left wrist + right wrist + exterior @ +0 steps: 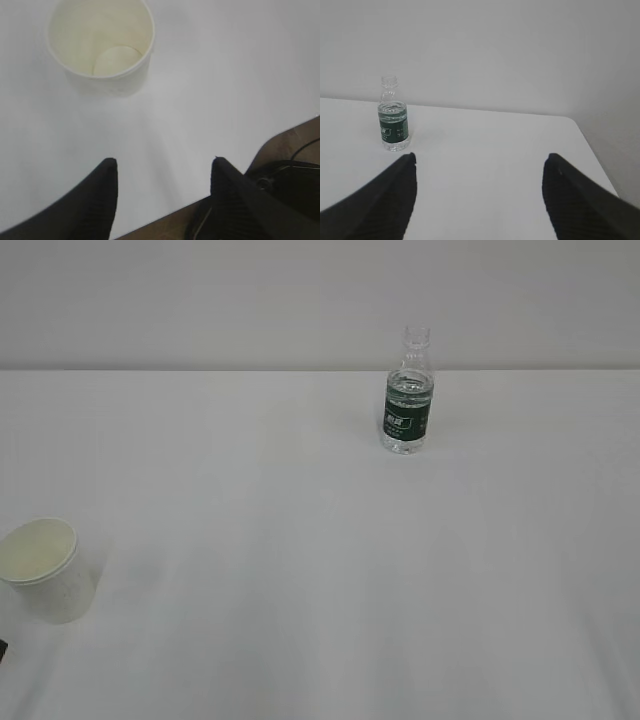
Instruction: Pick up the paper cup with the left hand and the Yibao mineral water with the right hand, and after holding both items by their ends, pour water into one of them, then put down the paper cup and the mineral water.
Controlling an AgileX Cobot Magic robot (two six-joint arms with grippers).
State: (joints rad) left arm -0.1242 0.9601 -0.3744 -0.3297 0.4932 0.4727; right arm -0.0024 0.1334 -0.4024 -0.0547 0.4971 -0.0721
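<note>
A small white tapered paper cup [45,568] with a rolled rim and a cream-coloured inside stands upright near the left edge of the white table [320,570], towards its front left corner, with nothing visible in it. In the left wrist view the same paper cup [101,44] sits ahead of the left hand [164,172], whose two black ribbed fingers [100,197] are spread wide apart over bare tabletop, gripping nothing and well short of the cup; the table's near edge and a dark surface with black cables show behind the right-hand finger. Further right, close to the table's far edge, a small clear plastic Yibao mineral water bottle [409,393] stands upright and uncapped, its ribbed neck open and a dark green label band with white print wrapped round its middle; the print is too small to read. The cup and the bottle are well apart. In the right wrist view the bottle [393,116] appears ahead and to the left of the right hand [480,162], whose black ribbed fingers [570,200] are likewise held wide open with nothing between them, clear of the bottle. The table's far right corner shows in that view against a plain pale wall [480,50]. Only a small dark sliver of the left gripper is visible in the exterior view.
</note>
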